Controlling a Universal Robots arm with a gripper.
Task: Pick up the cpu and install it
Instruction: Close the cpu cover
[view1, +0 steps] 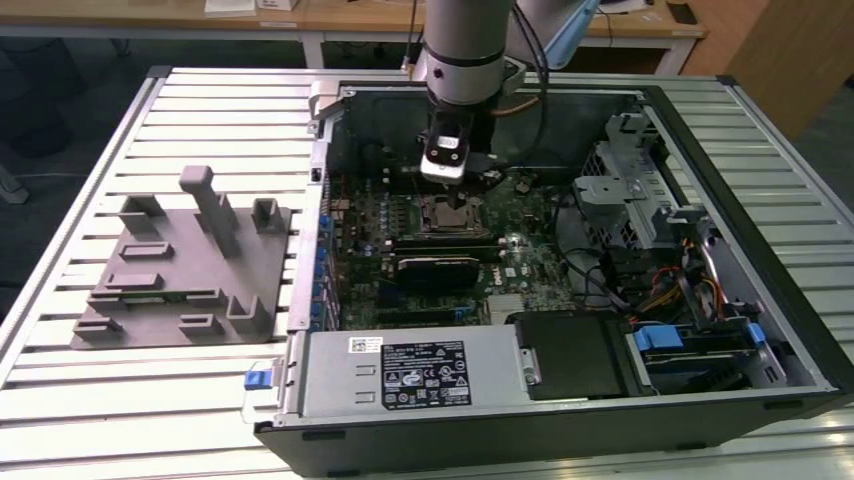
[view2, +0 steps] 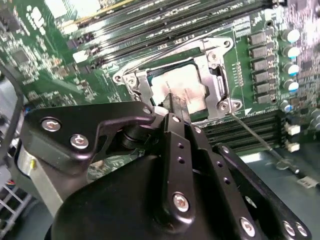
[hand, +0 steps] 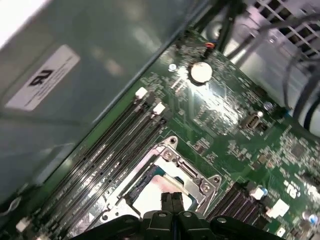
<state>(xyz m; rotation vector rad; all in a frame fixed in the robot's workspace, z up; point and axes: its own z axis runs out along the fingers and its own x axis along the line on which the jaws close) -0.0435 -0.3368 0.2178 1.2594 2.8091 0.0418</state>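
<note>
silvery-white metal shows inside the socket frame (view2: 220, 75) on the motherboard (view2: 45, 55): that is the cpu (view2: 177, 86), lying flat in the socket opening rather than carried in the air. judging from this, the pick-up and the carry are done and the chip is placed or all but placed. whether it is fully seated, and whether the frame is latched over it, cannot be told. a thin wire lever (view2: 255, 135) runs out slantwise beside the socket.

the tool (view2: 175, 102) hangs straight over the socket, as the exterior view also shows (view1: 450, 185), inside the open computer case (view1: 561, 420) that stands on the slatted worktop (view1: 134, 400). in the first wrist view its two fingertips (hand: 166, 200) stand pressed together with only a dark seam between them, nothing clamped. they are at or just above the middle of the chip's top (hand: 147, 197); actual contact cannot be made out. grey fixture blocks (view1: 187, 270) sit well apart, on the exterior view's left.
</note>
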